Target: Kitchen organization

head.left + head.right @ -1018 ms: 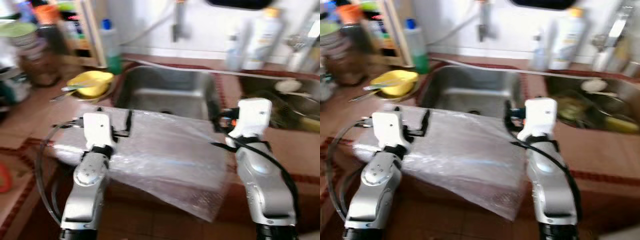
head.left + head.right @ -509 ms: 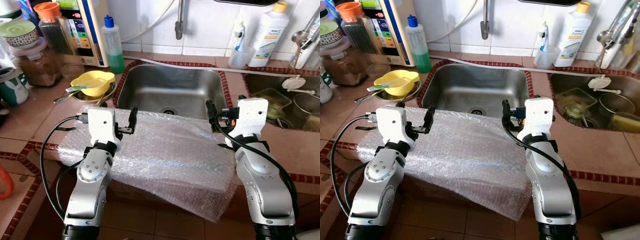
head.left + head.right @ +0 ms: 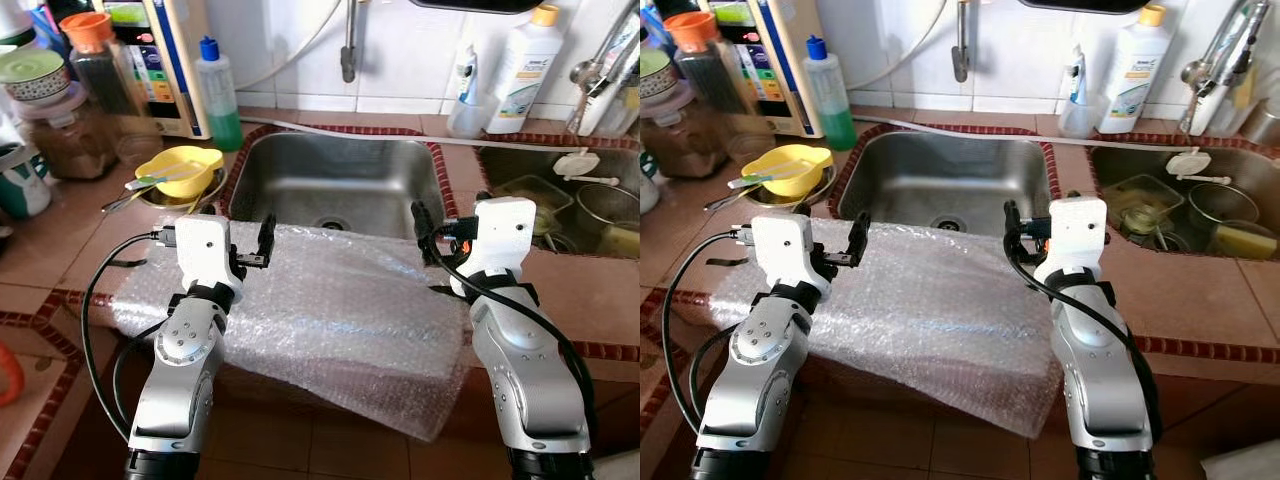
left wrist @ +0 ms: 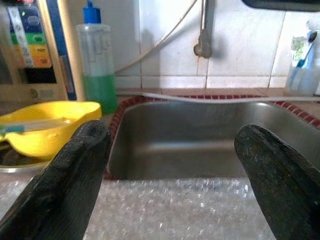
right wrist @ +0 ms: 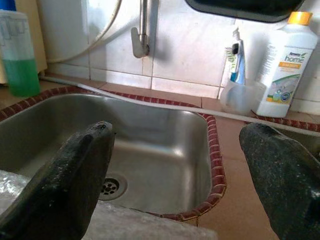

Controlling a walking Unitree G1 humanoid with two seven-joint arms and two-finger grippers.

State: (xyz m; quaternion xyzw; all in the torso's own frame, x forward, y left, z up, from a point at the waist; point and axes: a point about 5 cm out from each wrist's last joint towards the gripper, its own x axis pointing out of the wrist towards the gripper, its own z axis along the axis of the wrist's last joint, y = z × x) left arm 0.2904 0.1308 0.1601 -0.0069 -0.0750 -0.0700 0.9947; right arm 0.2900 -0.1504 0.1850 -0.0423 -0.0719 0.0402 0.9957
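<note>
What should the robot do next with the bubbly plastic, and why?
Probably lower both open grippers, left gripper and right gripper, onto the clear bubble wrap sheet. Both hover above its far edge by the steel sink, gripping nothing.

Silver arms, white box-shaped wrist housings. Left gripper [image 3: 250, 245], right gripper [image 3: 440, 235]: rough black fingers. Black cables loop along both forearms.

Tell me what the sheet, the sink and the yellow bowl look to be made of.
Sheet: clear plastic bubble wrap, going by the rows of small glinting bubbles and the counter showing through.
Sink: brushed stainless steel, grey with soft reflections.
Yellow bowl: probably plastic, with an even, opaque, slightly glossy colour, though glazed ceramic can't be ruled out.
</note>
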